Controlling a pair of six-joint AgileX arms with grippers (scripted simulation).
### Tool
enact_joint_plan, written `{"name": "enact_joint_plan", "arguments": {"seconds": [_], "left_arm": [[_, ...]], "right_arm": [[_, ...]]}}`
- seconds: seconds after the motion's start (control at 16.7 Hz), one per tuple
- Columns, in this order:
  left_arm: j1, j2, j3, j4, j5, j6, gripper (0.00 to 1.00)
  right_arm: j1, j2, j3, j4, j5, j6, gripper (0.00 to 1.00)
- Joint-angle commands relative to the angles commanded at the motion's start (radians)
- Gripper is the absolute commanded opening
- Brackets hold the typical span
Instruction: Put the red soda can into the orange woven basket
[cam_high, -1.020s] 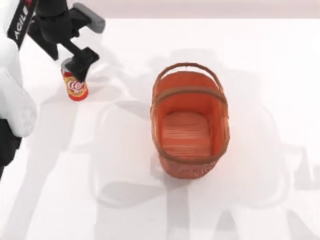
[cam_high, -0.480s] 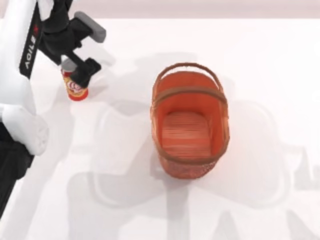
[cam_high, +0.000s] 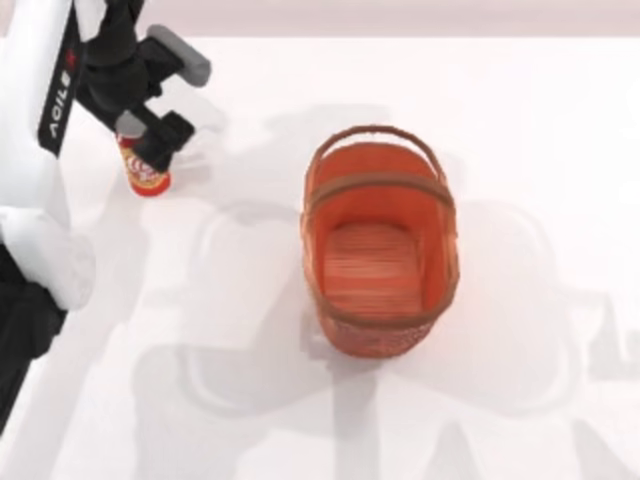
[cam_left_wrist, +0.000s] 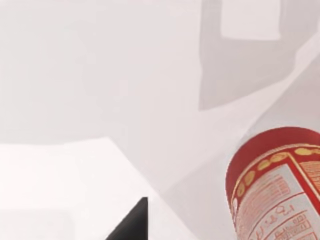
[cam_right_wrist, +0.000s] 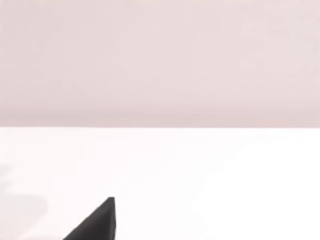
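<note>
Red soda can (cam_high: 147, 176) stands upright on the white table (cam_high: 250, 330) near its far left corner, as seen from the top view. Only the lower part of the can shows there, with a red base and a white round label; its upper part is covered by the left gripper (cam_high: 145, 140), which sits directly over it. The gripper's dark fingers (cam_high: 168, 138) are at the can's top, but whether they are spread apart or pressed against the can cannot be told from any view. In the left wrist view the can (cam_left_wrist: 280, 185) fills one corner, very close to the camera, showing red sides, a yellow patterned band and a pale printed panel, with one dark fingertip (cam_left_wrist: 131, 225) apart from it.

The orange woven basket (cam_high: 440, 235) stands in the middle of the table, well apart from the can, to its right. Its brown arched handle crosses the opening, and the slatted bottom is bare.

The right arm is out of the top view; its wrist view shows only the table, the wall and one dark fingertip (cam_right_wrist: 95, 222).
</note>
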Motion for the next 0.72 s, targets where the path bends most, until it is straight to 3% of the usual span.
{"name": "enact_joint_plan", "arguments": {"seconds": [0.48,0.72], "left_arm": [[0.000,0.000,0.000,0.000,0.000,0.000,0.02],[0.000,0.000,0.000,0.000,0.000,0.000,0.00]], "right_arm": [[0.000,0.000,0.000,0.000,0.000,0.000,1.00],[0.000,0.000,0.000,0.000,0.000,0.000,1.00]]}}
